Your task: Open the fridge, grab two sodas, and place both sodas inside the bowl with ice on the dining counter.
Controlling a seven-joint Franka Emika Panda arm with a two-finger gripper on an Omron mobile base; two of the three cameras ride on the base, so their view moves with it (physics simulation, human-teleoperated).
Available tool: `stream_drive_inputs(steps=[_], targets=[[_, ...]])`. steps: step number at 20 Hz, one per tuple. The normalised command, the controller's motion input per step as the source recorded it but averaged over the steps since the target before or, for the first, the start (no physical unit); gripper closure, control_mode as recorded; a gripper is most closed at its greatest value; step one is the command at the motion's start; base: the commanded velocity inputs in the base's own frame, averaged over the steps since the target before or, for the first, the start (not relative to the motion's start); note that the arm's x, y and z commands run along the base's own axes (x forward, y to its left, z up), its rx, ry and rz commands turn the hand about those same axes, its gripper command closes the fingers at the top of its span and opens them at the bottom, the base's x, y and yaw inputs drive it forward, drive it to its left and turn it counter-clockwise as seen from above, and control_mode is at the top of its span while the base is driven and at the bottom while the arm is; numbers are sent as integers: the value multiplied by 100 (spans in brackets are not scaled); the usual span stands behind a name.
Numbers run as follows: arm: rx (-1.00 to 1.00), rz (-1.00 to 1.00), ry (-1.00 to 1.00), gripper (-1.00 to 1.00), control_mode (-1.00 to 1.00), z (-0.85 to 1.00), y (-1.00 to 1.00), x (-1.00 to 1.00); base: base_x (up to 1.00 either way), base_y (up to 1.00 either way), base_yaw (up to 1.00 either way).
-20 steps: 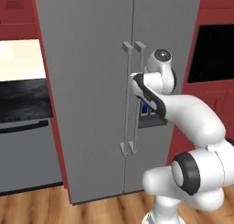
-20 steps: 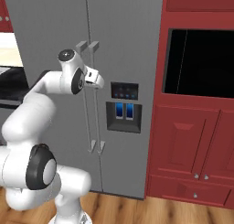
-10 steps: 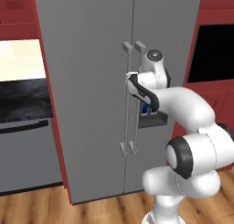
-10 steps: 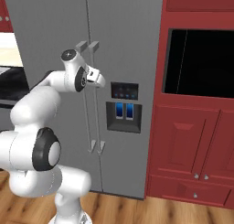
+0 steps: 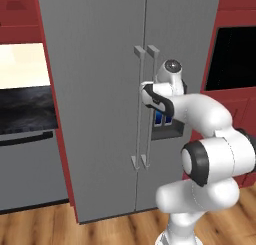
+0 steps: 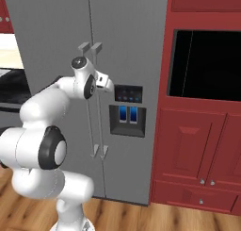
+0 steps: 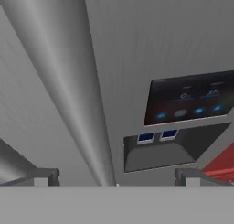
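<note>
The fridge (image 5: pixel 100 114) (image 6: pixel 52 32) is tall and grey, and both of its doors are shut. Two long vertical bar handles (image 5: pixel 143 109) (image 6: pixel 95 98) run side by side at the middle seam. My gripper (image 5: pixel 144 91) (image 6: pixel 108 84) is at the upper part of the right door's handle. In the hand view my gripper (image 7: pixel 115 179) is open, and that handle bar (image 7: pixel 68 81) runs down between the two fingertips (image 7: pixel 42 177). Nothing is held. The sodas are hidden behind the shut doors. The bowl with ice and the dining counter are out of view.
A dark dispenser panel with blue lights (image 5: pixel 163 120) (image 6: pixel 128 113) (image 7: pixel 183 104) sits on the right door. Dark red cabinets with a black oven opening (image 6: pixel 207 65) stand to the fridge's right. A black counter over a grey appliance (image 5: pixel 25 114) lies to the left. The floor is wood.
The hand has moved left, closer to the fridge's handles, and the arm has stretched out behind it. The jaws stayed open.
</note>
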Motion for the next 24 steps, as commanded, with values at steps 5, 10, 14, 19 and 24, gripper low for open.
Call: stream_drive_inputs(steps=[5,10,14,19,24], targets=[[0,3,-2,-100,-100,-14,0,40,0,0,0],[0,4,-2,-100,-100,-17,0,38,0,0,0],[0,3,-2,-100,-100,-23,0,35,0,0,0],[0,0,0,100,-100,-19,0,26,0,0,0],[0,0,0,100,-100,-8,-1,-2,0,0,0]])
